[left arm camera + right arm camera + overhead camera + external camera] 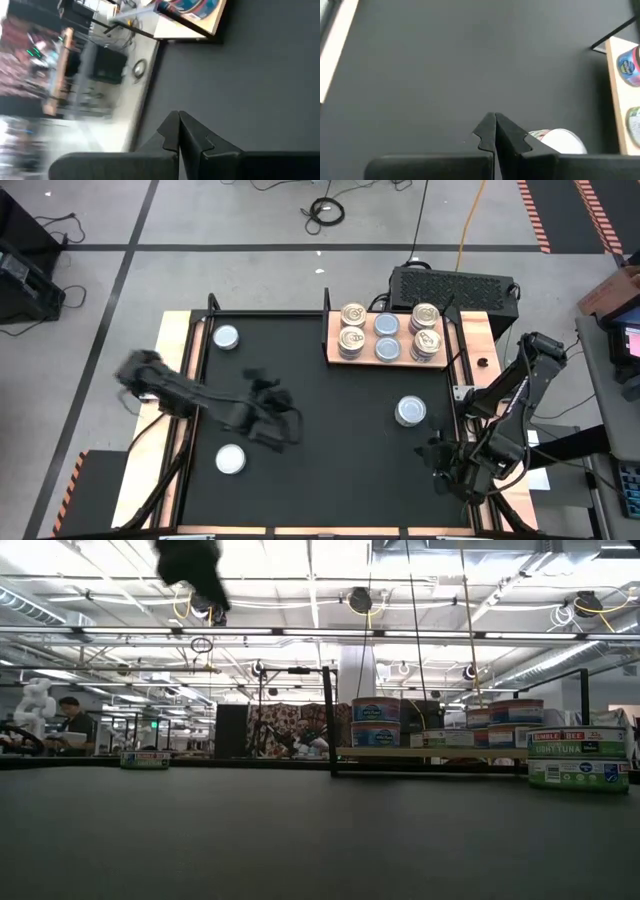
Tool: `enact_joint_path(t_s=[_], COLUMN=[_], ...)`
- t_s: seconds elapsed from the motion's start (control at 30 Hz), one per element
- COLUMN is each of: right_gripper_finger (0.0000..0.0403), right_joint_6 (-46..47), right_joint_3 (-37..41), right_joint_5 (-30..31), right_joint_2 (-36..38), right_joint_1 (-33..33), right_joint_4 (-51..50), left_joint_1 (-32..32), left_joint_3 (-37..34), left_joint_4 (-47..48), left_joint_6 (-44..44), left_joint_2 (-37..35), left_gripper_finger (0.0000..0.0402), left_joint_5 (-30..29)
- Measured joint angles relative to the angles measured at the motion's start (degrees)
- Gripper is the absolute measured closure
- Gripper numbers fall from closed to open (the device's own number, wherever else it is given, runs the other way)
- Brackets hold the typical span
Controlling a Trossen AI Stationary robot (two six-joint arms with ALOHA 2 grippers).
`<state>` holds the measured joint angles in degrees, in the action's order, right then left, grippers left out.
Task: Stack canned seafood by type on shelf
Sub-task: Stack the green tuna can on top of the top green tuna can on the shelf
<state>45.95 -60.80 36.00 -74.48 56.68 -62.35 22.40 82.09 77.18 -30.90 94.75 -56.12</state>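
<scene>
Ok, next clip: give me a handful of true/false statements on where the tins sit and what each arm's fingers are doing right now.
1. Four tins lie loose on the black mat off the shelf. True: one at the far left, one at the near left, a stack of two toward the right.
2. The left gripper holds a tin. False: its fingers are shut on nothing, above the mat.
3. The shelf's middle column has cream-gold lids. False: the middle tins have silvery-blue lids; gold ones flank them.
4. The right gripper has its fingers shut and empty, at the mat's right edge. True.
5. The shelf is bare. False: tins stand on it in three columns.
</scene>
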Motion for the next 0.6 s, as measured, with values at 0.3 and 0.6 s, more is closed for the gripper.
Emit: enact_joint_path(t_s=[0.3, 0.6], right_gripper_finger=[0.0357, 0.0278], right_joint_6=[-9.9, -3.4], right_joint_3=[1.5, 1.5], right_joint_5=[-2.5, -3.1], right_joint_2=[-1.1, -7.2], right_joint_1=[-7.2, -16.6], right_joint_4=[-1.4, -5.0], left_joint_1=[3.2, -0.9], left_joint_3=[-42.5, -47.7], left_joint_4=[-85.3, -133.0], left_joint_6=[17.7, 38.0], left_joint_2=[-17.4, -5.6], left_gripper_finger=[0.0376, 0.0270], left_joint_5=[0.4, 1.0])
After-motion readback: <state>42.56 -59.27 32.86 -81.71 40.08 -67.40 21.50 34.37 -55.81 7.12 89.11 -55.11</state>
